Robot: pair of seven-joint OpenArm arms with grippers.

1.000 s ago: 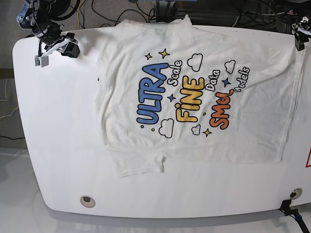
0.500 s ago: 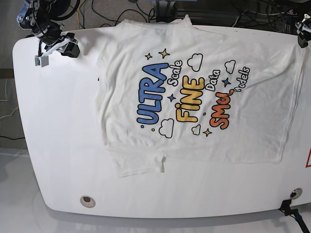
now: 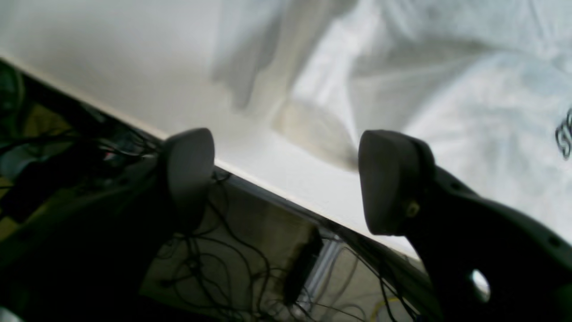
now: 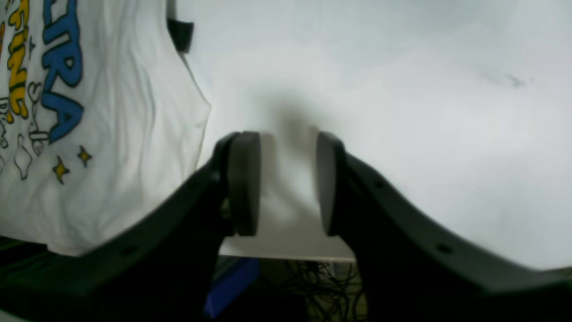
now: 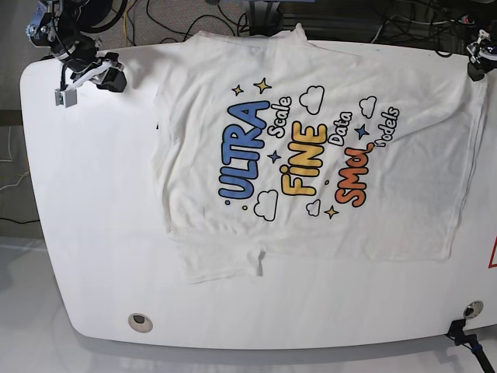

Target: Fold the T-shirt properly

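White table (image 5: pixel 93 233) fills the base view; cables lie on the floor beyond its upper edge. 1 white T-shirt (image 5: pixel 311 155) lies spread flat, print up, across the centre and right of the frame, mildly wrinkled, with a sleeve toward the lower centre. Readable print: blue "ULTRA", yellow "FINE", orange "SMOL", small black "Scale", "Data", "Models", plus clouds and stars. 2 grippers: right gripper (image 4: pixel 286 183) at upper left, narrowly parted, empty; left gripper (image 3: pixel 286 179) at upper right, spread wide, empty, above the table edge.
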